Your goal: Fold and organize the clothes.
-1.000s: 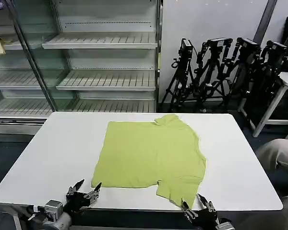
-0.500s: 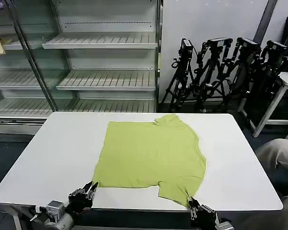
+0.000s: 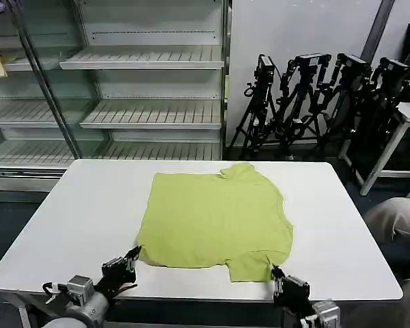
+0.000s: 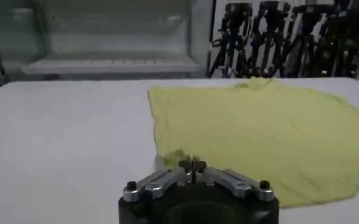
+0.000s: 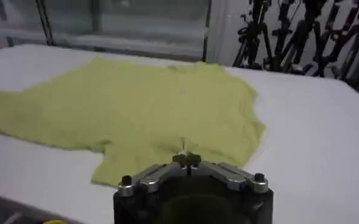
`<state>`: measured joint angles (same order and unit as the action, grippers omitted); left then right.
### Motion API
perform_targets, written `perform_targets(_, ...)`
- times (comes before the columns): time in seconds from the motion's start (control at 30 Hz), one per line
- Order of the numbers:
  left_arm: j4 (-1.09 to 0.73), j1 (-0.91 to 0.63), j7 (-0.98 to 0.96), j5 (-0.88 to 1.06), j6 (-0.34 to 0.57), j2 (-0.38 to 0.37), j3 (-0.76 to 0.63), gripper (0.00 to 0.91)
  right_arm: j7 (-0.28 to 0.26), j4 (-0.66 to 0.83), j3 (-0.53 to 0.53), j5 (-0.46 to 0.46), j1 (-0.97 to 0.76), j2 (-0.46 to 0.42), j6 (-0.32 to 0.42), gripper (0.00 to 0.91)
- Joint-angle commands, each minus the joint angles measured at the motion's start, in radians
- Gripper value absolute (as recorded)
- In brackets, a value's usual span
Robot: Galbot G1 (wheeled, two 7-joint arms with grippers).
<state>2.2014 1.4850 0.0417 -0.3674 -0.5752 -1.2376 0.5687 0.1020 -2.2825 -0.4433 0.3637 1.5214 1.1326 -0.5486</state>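
Observation:
The clothes are one lime short-sleeved shirt lying flat on the white table, collar at the right side. My left gripper is at the shirt's near left hem corner, shut on a small bunch of the fabric. In the left wrist view its fingertips meet at that corner. My right gripper is at the near right sleeve edge, shut on a thin pinch of cloth. In the right wrist view the right gripper sits against the shirt.
The table's near edge runs just under both grippers. Bare table lies left and right of the shirt. Metal shelves stand behind, camera tripods at the back right, and a person's knee at the right edge.
Both grippers went from open to shut and rose a little with the shirt's near edge. The hem corner and the sleeve edge have drawn in slightly.

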Motion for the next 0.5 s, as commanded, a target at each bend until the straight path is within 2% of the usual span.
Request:
perform_targets(0.03,-0.022,-0.098,-0.010,-0.012,-0.001,0.002,-0.018,0.000,0.002,0.137,0.013,0.052,-0.271,-0.002,-0.030,0.000)
perform_targets(0.5,-0.242,-0.316,-0.050,-0.065,0.002,0.003,-0.066,0.000,-0.037,0.351,0.075,0.034,-0.442,0.011,-0.011,0.000)
